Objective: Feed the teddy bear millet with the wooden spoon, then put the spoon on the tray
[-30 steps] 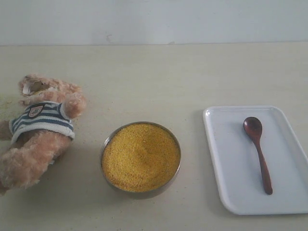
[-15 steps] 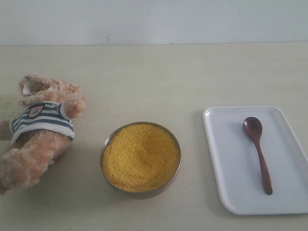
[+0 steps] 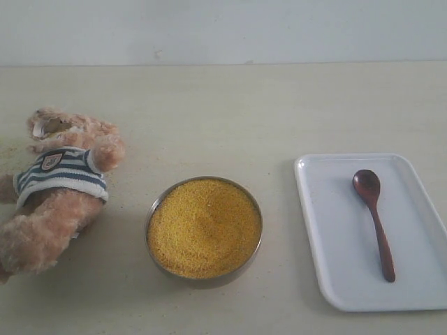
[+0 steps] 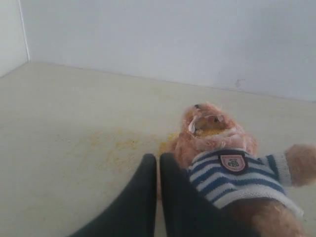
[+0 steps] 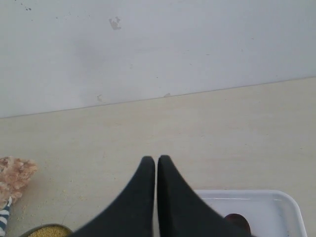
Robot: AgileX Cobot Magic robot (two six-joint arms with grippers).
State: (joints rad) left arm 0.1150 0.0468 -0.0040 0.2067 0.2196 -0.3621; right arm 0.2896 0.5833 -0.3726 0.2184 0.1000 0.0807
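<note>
The teddy bear [image 3: 59,188] in its striped shirt lies at the left of the table, yellow grains at its mouth [image 4: 210,129]. The millet [image 3: 204,227] fills a round metal bowl in the middle. On the white tray [image 3: 328,230] at the right, the wooden spoon [image 3: 374,220] rests with its oval bowl pointing away. Neither arm shows in the exterior view. My left gripper [image 4: 158,159] is shut and empty, held back short of the bear [image 4: 232,173]. Held back short of the tray, my right gripper [image 5: 156,160] is shut and empty, the spoon's bowl [image 5: 238,221] just peeking past a finger.
Spilled millet grains [image 4: 123,145] dust the tabletop near the bear's head. A pale wall [image 3: 223,31] runs along the table's far edge. Bare beige tabletop [image 3: 230,118] stretches behind the bowl and tray.
</note>
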